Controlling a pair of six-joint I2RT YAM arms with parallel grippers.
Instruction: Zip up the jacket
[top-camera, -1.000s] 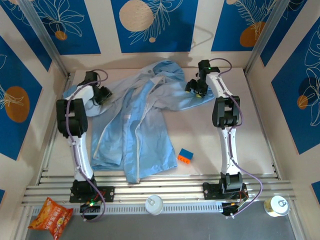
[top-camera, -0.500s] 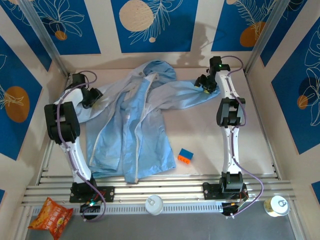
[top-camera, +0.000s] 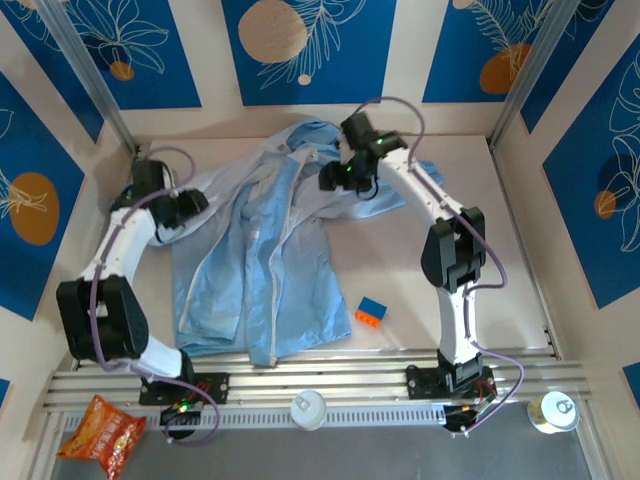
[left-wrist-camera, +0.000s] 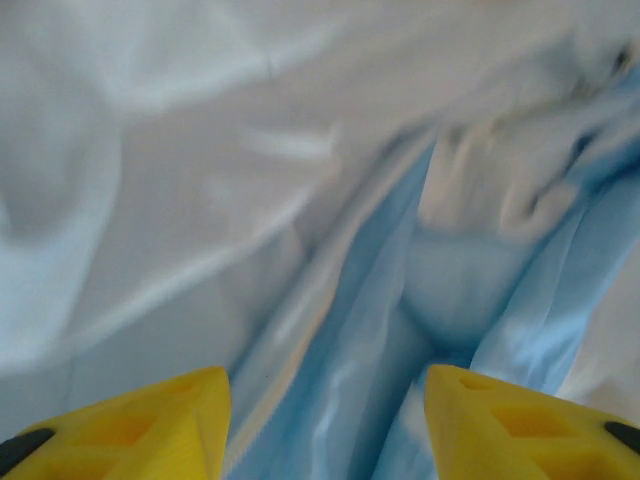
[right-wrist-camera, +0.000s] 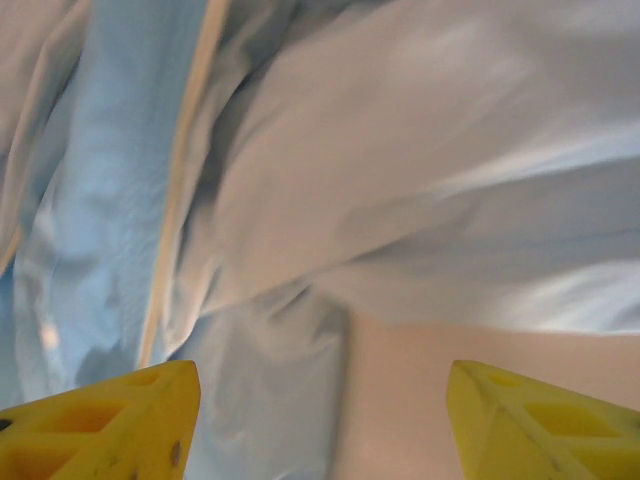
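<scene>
Lying spread flat on the table (top-camera: 525, 240), the jacket (top-camera: 250, 270) sits left of centre, hood at the far edge and hem toward the arm bases. Its pale zipper (top-camera: 276, 290) runs down the front, and near the collar the two sides are parted, with brighter blue showing between them. Can't tell whether the lower part is joined.

The left gripper (top-camera: 186, 206) hangs over the sleeve on that side. In its wrist view the gripper (left-wrist-camera: 325, 385) has its yellow fingers (left-wrist-camera: 150, 420) spread, nothing pinched.

The right gripper (top-camera: 340, 178) is over the fabric just beside the hood, jaws also apart (right-wrist-camera: 322, 375) above loose folds.

A blue-and-orange block (top-camera: 372, 312) lies right of the hem. Two cans (top-camera: 308, 408) (top-camera: 553, 410) and a snack bag (top-camera: 100, 435) sit along the near rail.
</scene>
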